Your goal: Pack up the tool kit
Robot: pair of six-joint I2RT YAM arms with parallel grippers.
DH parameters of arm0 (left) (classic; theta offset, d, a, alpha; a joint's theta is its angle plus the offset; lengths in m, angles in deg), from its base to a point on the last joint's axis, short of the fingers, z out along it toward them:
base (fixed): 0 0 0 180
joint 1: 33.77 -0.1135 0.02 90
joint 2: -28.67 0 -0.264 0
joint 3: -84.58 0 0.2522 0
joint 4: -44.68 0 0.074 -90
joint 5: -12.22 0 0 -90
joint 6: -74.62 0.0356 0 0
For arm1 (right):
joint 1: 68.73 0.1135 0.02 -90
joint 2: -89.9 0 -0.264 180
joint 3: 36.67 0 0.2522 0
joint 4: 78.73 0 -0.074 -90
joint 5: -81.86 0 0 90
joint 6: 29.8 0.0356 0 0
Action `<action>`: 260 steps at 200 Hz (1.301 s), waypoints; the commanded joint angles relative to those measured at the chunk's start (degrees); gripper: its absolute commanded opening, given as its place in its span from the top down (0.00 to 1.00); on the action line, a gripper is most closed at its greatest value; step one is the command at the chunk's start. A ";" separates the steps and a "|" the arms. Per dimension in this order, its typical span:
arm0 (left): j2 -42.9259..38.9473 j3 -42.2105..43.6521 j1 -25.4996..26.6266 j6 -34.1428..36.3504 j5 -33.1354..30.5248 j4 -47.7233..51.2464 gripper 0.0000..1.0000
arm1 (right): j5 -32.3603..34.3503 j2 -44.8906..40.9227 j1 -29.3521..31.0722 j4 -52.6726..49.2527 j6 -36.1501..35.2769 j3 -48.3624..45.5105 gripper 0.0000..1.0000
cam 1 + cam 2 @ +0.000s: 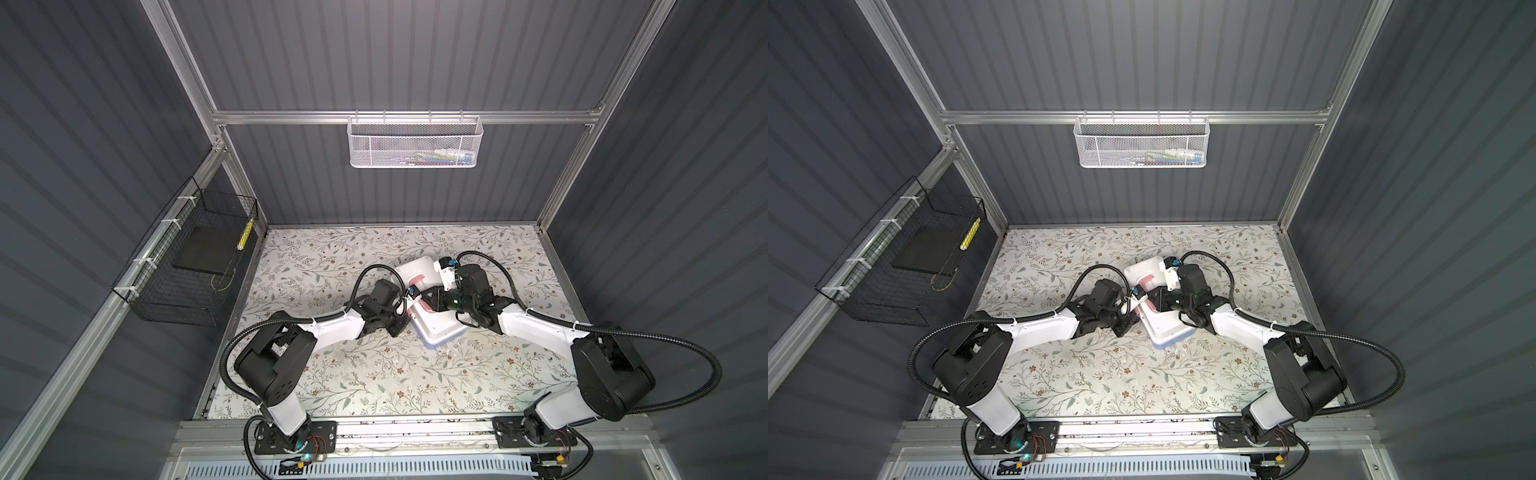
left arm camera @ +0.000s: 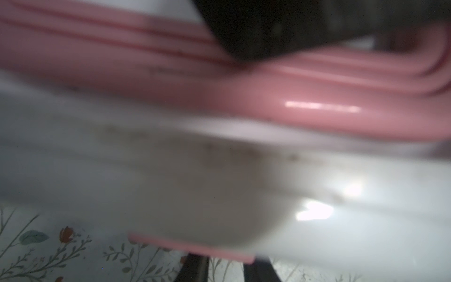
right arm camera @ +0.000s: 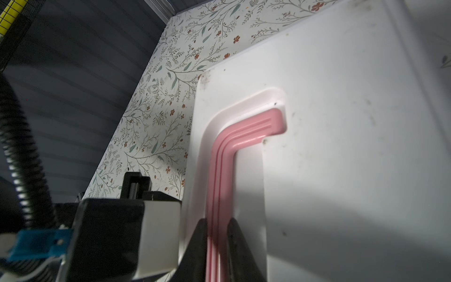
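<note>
A closed tool kit [image 1: 441, 328] lies flat on a floral-patterned table [image 1: 374, 374]. It sits slightly right of the middle, a little nearer the far edge than the near one, and is turned diagonally to the table's edges. It is a rectangular plastic box with rounded corners. Its white lid [image 3: 341, 146] carries faint grey smudges. The lid sits down over a light blue base [image 1: 436, 343], which shows in both top views only as a thin strip at the kit's nearest corner.

A ribbed pink handle [image 3: 224, 151] lies folded flat in a moulded recess in the lid and bends at a right angle at its end. A small pink latch [image 2: 190, 249] hangs at the lid's edge on the side facing the left arm.

The right gripper [image 3: 218, 227] reaches in from the right, its two black fingers closed narrowly on either side of the pink handle. The left gripper [image 2: 225, 267] presses in close against the kit's latch side. Its fingers [image 2: 195, 267] stand a narrow gap apart just beside the latch. The blurred wrist view does not show whether they pinch it.

The kit is well apart from every table edge. Bare floral surface stretches from the kit to the near edge between the two arms, and also across the far left corner. Both forearms angle inward over the middle of the table.

A white mesh basket [image 1: 413, 143] hangs on the back wall rail. A black wire basket [image 1: 187, 266] hangs on the left wall, off the table.
</note>
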 commanded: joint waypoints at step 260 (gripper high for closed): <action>-0.77 6.10 -1.34 4.53 -1.35 -16.03 0.55 | 0.82 4.41 0.40 -18.86 0.92 -3.28 0.80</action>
